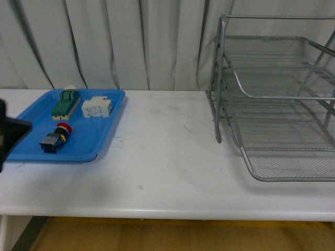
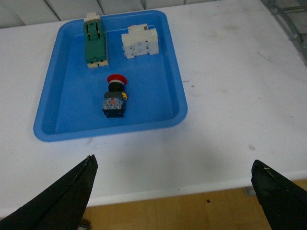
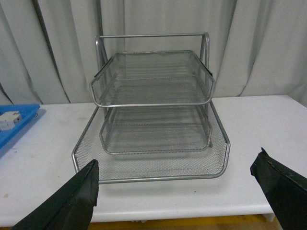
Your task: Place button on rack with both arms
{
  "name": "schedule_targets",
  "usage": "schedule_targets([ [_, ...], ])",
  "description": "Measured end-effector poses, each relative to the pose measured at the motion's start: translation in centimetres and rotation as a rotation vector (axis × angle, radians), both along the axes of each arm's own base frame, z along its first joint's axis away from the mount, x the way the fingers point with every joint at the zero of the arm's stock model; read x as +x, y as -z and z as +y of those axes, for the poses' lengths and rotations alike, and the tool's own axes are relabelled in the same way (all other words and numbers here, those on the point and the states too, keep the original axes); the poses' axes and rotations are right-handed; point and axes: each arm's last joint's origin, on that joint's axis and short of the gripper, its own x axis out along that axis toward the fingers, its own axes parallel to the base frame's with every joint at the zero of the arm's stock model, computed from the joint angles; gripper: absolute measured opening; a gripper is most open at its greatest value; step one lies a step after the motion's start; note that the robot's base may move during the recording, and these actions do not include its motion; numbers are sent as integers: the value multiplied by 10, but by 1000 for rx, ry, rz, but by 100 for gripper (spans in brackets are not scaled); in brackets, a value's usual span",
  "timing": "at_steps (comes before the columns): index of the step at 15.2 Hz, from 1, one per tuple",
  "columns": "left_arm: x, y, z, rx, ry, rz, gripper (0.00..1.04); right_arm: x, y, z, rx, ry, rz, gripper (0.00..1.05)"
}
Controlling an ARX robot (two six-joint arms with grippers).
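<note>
Pale pleated curtain [image 1: 104, 42] closes off the whole background behind a white table [image 1: 167, 157], whose top shows scattered dark scuffs; a strip of wooden floor [image 1: 157, 235] is visible below its near edge. On the right of the table stands the rack [image 1: 277, 94], silver wire frame with three mesh tiers, upright, the lowest tier reaching furthest toward the near edge. On the left of the table, well apart from the rack, lies a flat blue tray [image 1: 89, 133]. A black part of the left arm [image 1: 8, 133] shows at the left border of the front view, overlapping the tray's near corner. The left gripper [image 2: 173, 160] hangs over the table's near edge short of the tray, its jaws spread wide and touching nothing. The right gripper [image 3: 177, 160] faces the open front of the rack, jaws likewise spread wide and touching nothing. Inside the tray, a green-topped block [image 1: 66, 103] sits at the far edge with a white component [image 1: 97, 107] just beside it. The button [image 1: 56, 138] lies on its side in the tray's near half, apart from both blocks, red cap toward them and black-and-blue body toward the near rim.
</note>
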Motion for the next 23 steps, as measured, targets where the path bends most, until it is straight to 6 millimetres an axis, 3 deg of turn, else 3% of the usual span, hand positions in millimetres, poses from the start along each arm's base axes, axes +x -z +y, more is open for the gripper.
schedule_targets([
  [2,55,15,5,-4,-5,113,98,0,0,0,0,0,0,98],
  [4,104,44,14,16,-42,212,98,0,0,0,0,0,0,98],
  [7,156,68,27,33,-77,275,98,0,0,0,0,0,0,98],
  [13,209,99,50,17,-125,335,98,0,0,0,0,0,0,98],
  [17,229,114,59,9,-139,366,98,0,0,0,0,0,0,98],
  [20,234,129,60,-8,-126,428,98,0,0,0,0,0,0,98],
  [21,234,130,59,-28,-118,430,93,0,0,0,0,0,0,98],
  [23,235,130,57,-63,-112,428,64,0,0,0,0,0,0,98],
])
